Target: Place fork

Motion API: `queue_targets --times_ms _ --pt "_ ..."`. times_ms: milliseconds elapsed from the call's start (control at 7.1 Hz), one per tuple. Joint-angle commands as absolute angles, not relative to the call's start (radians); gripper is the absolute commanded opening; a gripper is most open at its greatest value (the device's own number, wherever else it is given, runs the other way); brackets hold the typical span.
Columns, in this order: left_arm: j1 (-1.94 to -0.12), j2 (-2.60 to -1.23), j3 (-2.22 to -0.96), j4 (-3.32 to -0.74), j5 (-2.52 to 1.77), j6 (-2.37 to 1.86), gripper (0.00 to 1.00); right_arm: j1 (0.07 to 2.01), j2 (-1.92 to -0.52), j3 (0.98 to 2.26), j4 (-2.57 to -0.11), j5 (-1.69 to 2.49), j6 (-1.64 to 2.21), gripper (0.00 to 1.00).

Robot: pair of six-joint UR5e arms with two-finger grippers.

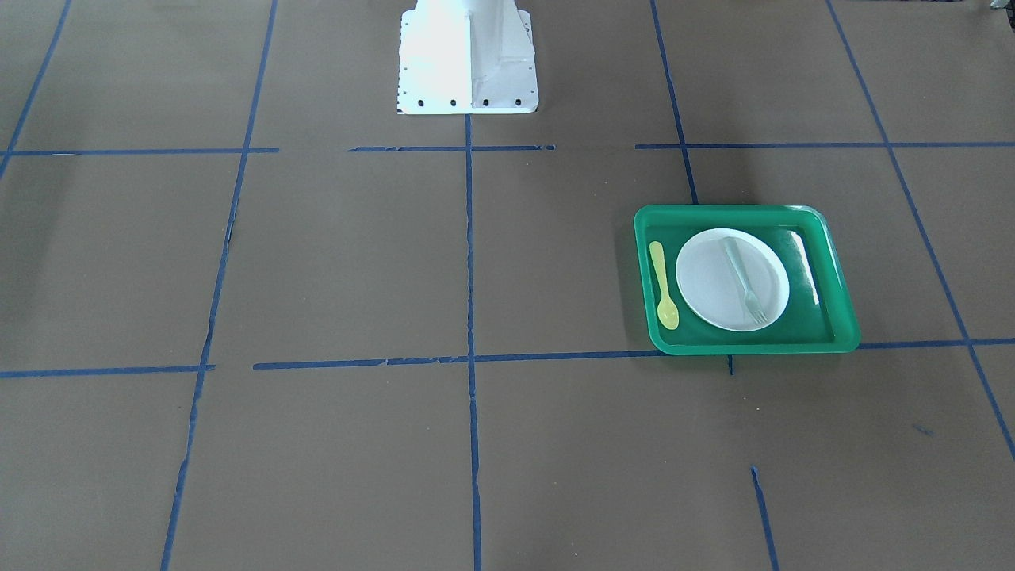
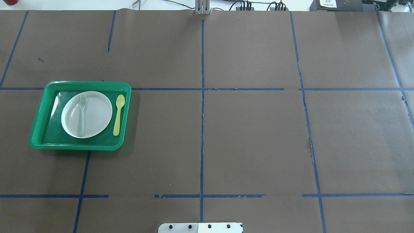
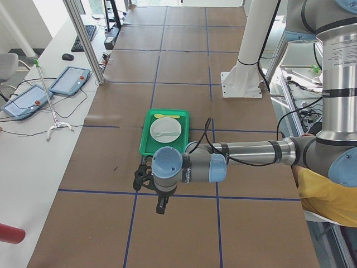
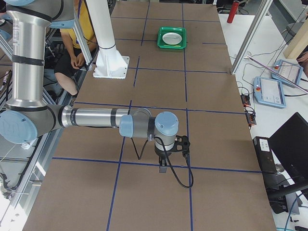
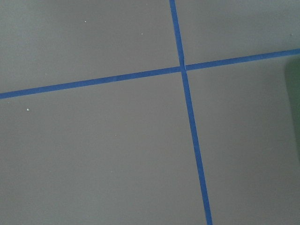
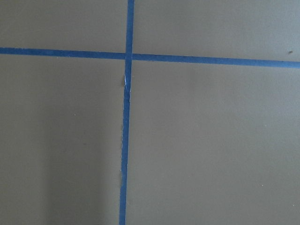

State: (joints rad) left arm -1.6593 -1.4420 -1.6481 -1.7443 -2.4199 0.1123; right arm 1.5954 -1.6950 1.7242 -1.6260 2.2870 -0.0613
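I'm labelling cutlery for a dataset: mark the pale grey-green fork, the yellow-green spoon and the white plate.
pale grey-green plastic fork point(image 2: 81, 115), overhead exterior view, middle of its handle.
yellow-green plastic spoon point(image 2: 118, 117), overhead exterior view, middle of its handle.
round white plate point(image 2: 98, 113), overhead exterior view, bare surface beside the fork.

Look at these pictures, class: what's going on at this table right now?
Nothing is being handled. The fork lies across the white plate, which sits in the green tray, with the yellow-green spoon beside the plate on the tray's floor. The left gripper hangs over the table just outside the tray; the right gripper hangs far off. Whether either is open cannot be told.
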Motion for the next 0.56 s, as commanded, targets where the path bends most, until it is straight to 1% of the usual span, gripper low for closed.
queue_targets --times_ms 0,282,423 --pt "-1.442 -1.445 -1.674 -2.016 -2.427 -0.314 1.0 1.595 -1.695 1.724 -1.626 2.287 -0.061 1.0" --pt "-1.28 -1.512 -1.693 -2.059 -2.41 -0.62 1.0 1.595 -1.695 1.724 -1.626 2.287 -0.061 1.0" --pt "-1.185 -1.585 -1.692 -2.056 -2.378 -0.767 1.0 1.595 -1.695 1.724 -1.626 2.287 -0.061 1.0"
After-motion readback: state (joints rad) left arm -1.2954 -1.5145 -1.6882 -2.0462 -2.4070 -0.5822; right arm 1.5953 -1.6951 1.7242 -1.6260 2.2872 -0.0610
